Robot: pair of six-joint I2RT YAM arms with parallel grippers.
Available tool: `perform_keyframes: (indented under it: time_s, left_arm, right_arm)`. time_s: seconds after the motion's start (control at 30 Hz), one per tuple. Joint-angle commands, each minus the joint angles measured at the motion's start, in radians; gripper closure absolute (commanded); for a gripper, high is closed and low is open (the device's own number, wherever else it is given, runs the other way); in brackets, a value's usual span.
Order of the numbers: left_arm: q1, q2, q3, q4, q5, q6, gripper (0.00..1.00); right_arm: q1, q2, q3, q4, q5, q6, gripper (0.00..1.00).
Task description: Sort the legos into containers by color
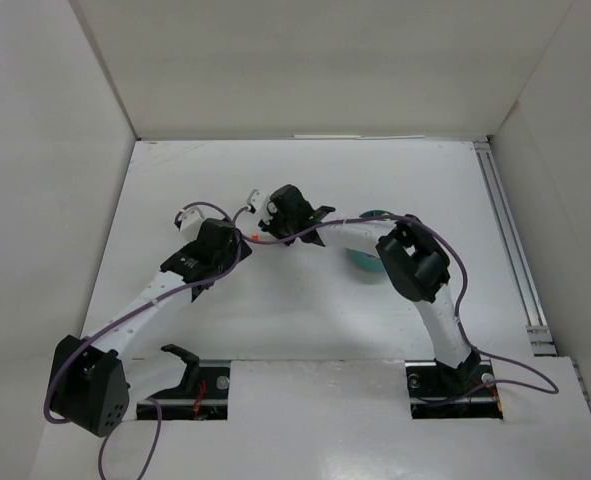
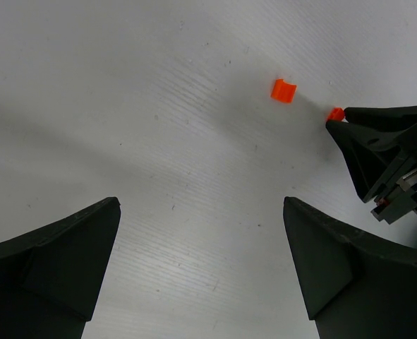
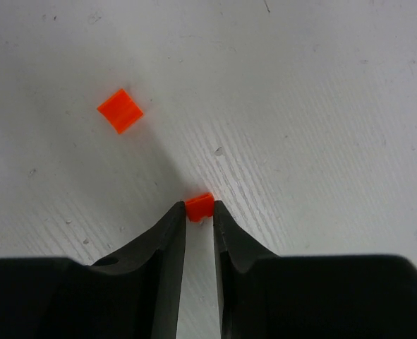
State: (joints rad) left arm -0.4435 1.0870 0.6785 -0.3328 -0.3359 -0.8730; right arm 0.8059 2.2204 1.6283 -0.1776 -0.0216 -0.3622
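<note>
Right gripper [image 3: 200,214] around orange brick [image 3: 200,205] — apparently gripped (second brick [image 3: 120,110] nearby)

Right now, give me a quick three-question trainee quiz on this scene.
1. True or false: the left gripper holds a brick.
2. What colour is the pinched brick in the right gripper? A teal, B orange, C purple.
3. How many orange bricks show in the right wrist view?
Key: 1 false, it is open and empty. 2 B. 3 two: the pinched brick and a loose brick lying apart on the table.
</note>
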Motion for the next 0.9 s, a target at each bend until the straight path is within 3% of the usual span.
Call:
perform_keyframes:
  time_s: [0.0,0.2,0.6,0.87]
  left_arm:
    - [-0.004,-0.007,-0.008,0.02,-0.011,0.011,0.0]
    - [-0.004,0.013,-0.008,0.02,-0.011,0.011,0.0]
    - [-0.004,0.022,0.001,0.049,0.02,0.029,0.0]
    - [-0.004,0.053,0.001,0.08,0.049,0.057,0.0]
  right_arm:
    - [0.009,-0.001,-0.03,0.003,0.018,0.012,0.75]
    - [0.019,-0.056,-0.074,0.03,0.009,-0.007,0.9]
    - [0.019,-0.336,-0.197,0.087,0.02,-0.007,0.92]
    - [-0.097,-0.619,-0.387,0.096,0.048,0.011,0.93]
